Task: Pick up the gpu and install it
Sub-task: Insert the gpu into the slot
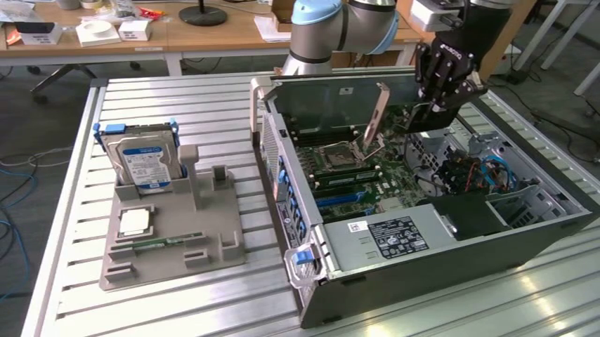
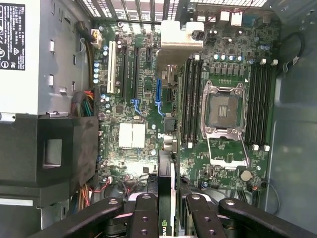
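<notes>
gpu [image 2: 165, 173] gripped in the tool [image 2: 169, 202], hanging inside the open computer case [image 1: 525, 239].
from the wrist view i see the tool's two fingers [image 2: 144, 213] drawn in narrow on the card, one on each face. it stands edge-on between them and is dark, with a small green mark low on its edge. below it lies the motherboard [image 2: 138, 74], with the empty cpu socket [image 2: 224, 110] off to one side and a blue slot [image 2: 158, 96] running the same way as the card. i cannot tell whether the card touches the board. in the exterior view the arm reaches over the far side of the case. well apart, at the exterior view's left, a grey tray [image 1: 220, 242] on the slatted metal surface [image 1: 187, 98] holds a silver hard drive [image 1: 145, 165] standing upright.
</notes>
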